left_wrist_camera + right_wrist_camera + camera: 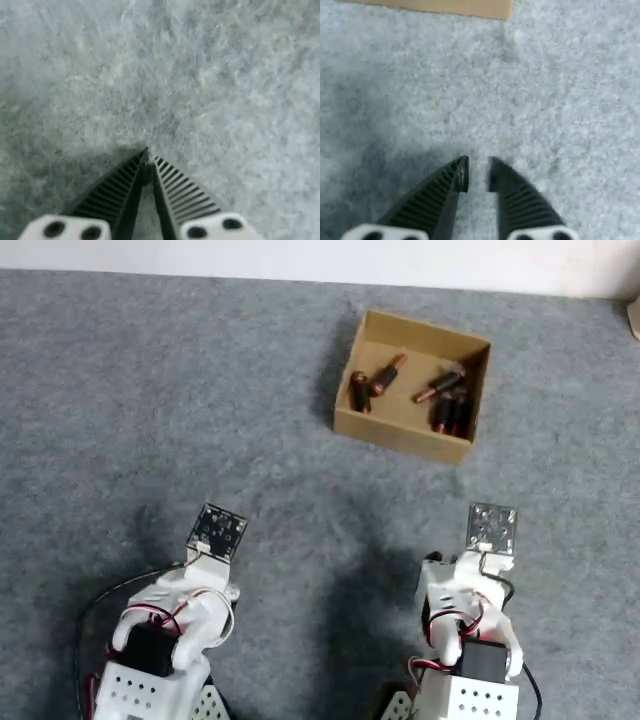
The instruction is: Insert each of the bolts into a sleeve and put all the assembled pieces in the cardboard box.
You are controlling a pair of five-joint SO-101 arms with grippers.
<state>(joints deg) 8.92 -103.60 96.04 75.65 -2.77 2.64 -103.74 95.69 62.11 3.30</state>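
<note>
1. Left gripper [150, 159]: ribbed black jaws pressed together at the tips and gripping nothing. It sits low over the grey felt mat [140, 400], close to its own base (a parked pose, by the look of it).

2. Cardboard box [400, 432]: open-topped, on the mat well ahead of both arms and nearer the right one. It holds the bolt-and-sleeve pieces [438, 386], copper ends protruding from dark sleeves, lying loose in two clusters on the box floor. With the pieces boxed, the task appears finished.

3. Right gripper [477, 172]: jaws slightly parted and empty, aimed toward the box's near wall. It is probably idle, with no load left to carry.
</note>
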